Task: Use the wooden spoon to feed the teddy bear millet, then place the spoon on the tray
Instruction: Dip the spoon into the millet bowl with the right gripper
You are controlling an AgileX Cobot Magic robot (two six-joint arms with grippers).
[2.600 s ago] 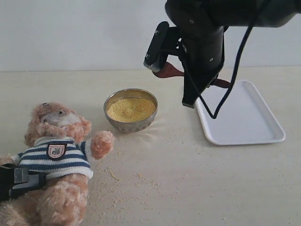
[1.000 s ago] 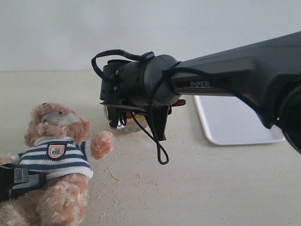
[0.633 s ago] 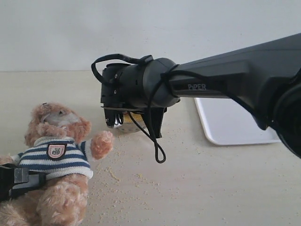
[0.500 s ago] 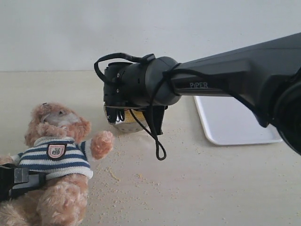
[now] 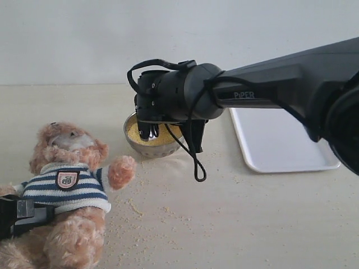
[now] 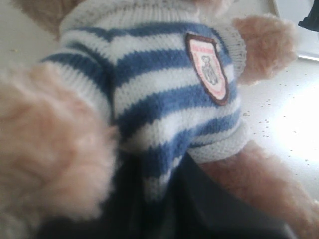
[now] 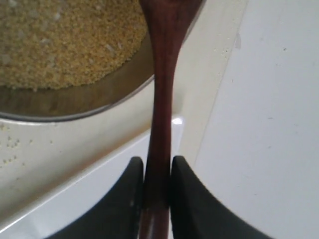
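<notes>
The teddy bear [image 5: 67, 185] lies on its back at the left, in its striped shirt [image 6: 149, 99] with a chest badge [image 6: 208, 69]. My left gripper [image 5: 22, 216] is shut on the bear's side; in the left wrist view its dark fingers [image 6: 224, 209] pinch the shirt. My right gripper [image 5: 148, 133] reaches across and points down into the metal bowl [image 5: 140, 147] of millet [image 7: 65, 45]. It is shut on the slim handle of the wooden spoon [image 7: 162, 89]. The spoon's oval end runs out of the right wrist view and is hidden in the exterior view. The white tray [image 5: 286, 140] lies to the right with nothing on it.
Millet grains [image 5: 140, 218] are scattered over the pale table between the bear and the bowl. The right arm [image 5: 280, 84] spans the scene above the tray and a black cable loop [image 5: 199, 168] hangs from its wrist. A plain wall stands behind.
The right arm swung from above the tray to the left and down over the bowl with the spoon, then shifted slightly right, so the bowl's left rim shows again. Bear and left gripper stayed still.
</notes>
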